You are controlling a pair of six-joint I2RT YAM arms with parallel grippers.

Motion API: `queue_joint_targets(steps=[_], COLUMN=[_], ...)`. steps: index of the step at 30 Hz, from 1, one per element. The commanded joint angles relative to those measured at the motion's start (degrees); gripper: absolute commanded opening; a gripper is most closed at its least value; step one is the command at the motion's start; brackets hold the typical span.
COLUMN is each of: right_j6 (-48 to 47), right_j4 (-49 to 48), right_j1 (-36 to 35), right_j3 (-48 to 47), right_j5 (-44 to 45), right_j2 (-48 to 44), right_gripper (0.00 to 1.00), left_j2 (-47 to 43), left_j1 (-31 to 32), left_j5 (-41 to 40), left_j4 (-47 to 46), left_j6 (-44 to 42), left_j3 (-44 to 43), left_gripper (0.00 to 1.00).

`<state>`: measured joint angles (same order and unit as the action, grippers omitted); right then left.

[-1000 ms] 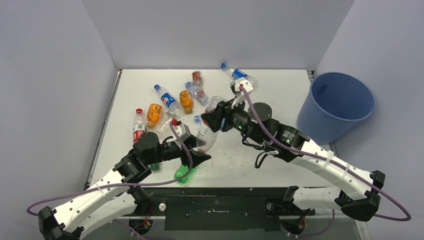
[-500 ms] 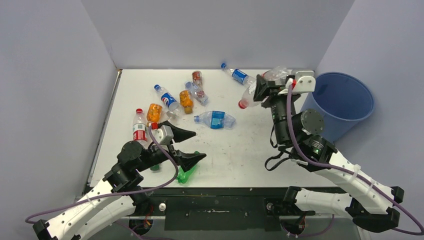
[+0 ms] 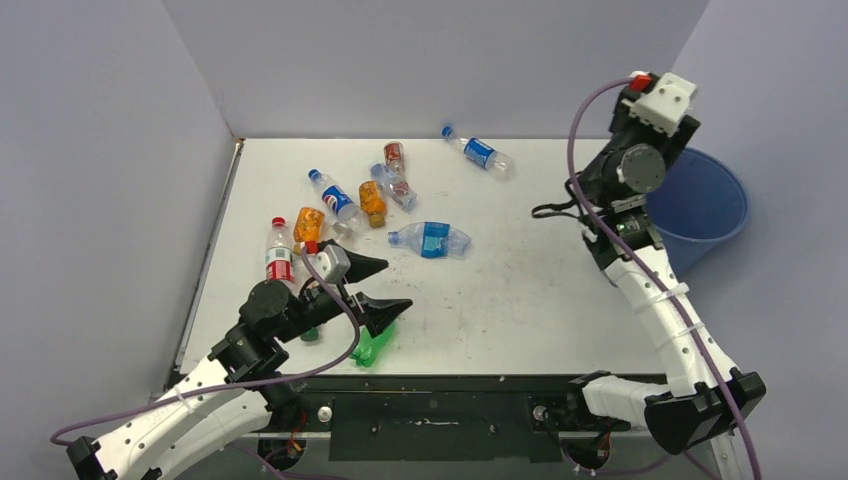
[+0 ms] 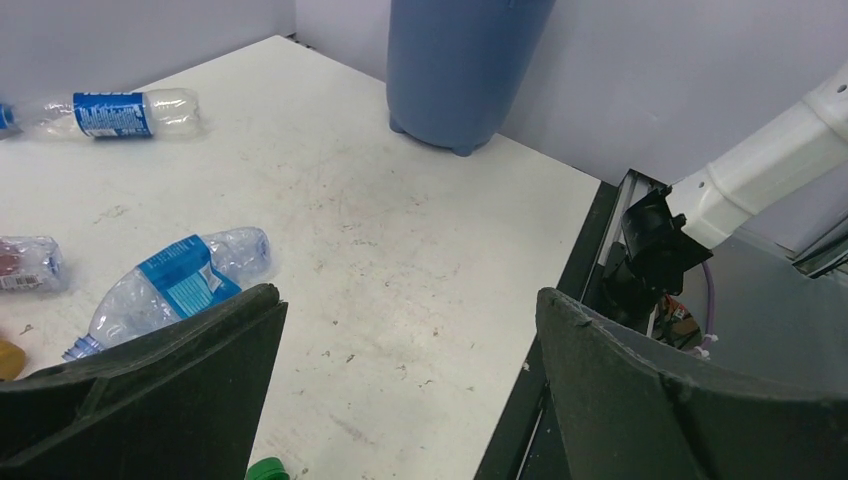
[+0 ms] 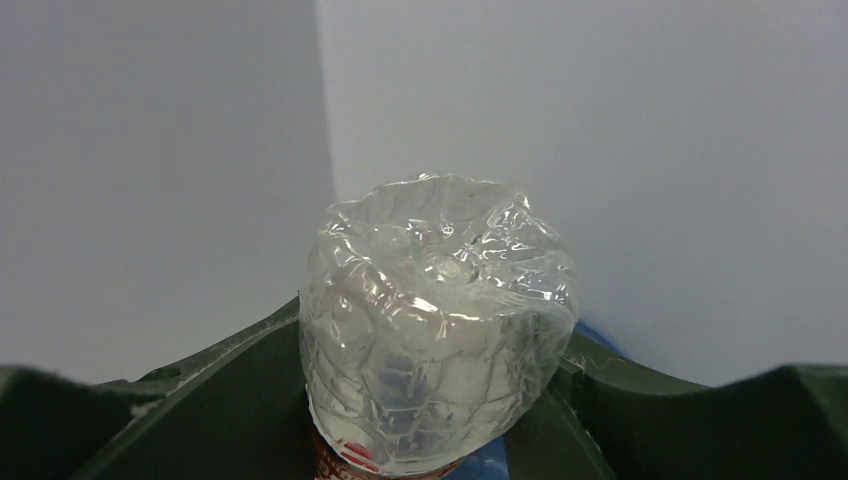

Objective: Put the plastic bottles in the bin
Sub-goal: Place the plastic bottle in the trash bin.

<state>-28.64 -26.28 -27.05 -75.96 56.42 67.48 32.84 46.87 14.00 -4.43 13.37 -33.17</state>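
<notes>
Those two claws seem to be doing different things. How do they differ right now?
The left gripper has its jaws wide open and empty; the right gripper is shut on a crumpled clear bottle. The left gripper is held well above the table, by a green bottle; the right gripper hangs high near the blue bin. Both are dark two-fingered claws.

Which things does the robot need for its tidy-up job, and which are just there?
Job things: blue bin; crumpled clear bottle, held up; loose bottles lying around.
Just there: white table; purple cables.
</notes>
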Motion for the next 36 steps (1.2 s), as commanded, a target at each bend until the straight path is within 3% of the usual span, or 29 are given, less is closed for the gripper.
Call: queue_joint_targets(steps=[1,9,12,19,26,30,33,36], right_j6=[12.4,9.8,12.6,19.1,23.8,25.7,27.7,28.6], right_j4=[7.8,6.2,8.4,12.8,16.6,17.3,19.0,20.9], right_j1=[11.8,16.7,17.9,22.6,24.7,24.8,23.4,21.5], right_j3=[-5.4,-7.3,-5.3,-4.8,-3.5,-2.7,-4.3,-6.3], right_j5=[-3.8,-4.0,-3.5,-4.6,-5.6,-6.2,-6.1,-6.8], right_j2=[-0.7,2.8,4.0,6.2,7.5,7.0,6.4,6.2], right_gripper=[0.44,0.48,0.57,0.58,0.69,0.9,0.99,0.9], left_j2=[0.1,1.6,1.5,2.0,2.6,3.7,4.3,4.6], left_j1=[-0.1,-0.4,-0.3,-0.2,-0.2,-0.2,-0.1,-0.2], left_j5=[-0.7,0.7,-0.4,-0.1,-1.4,-0.8,-0.3,-0.1], left_j4=[0.0,0.7,1.5,1.6,2.2,2.7,3.0,3.0], left_j6=[1.4,2.6,2.4,2.4,2.0,2.1,2.1,2.2], left_j3=[-2.9,-3.9,-3.9,-4.1,-4.1,-4.4,-4.7,-4.7], left_gripper=[0.96,0.96,0.96,0.96,0.96,0.96,0.96,0.96])
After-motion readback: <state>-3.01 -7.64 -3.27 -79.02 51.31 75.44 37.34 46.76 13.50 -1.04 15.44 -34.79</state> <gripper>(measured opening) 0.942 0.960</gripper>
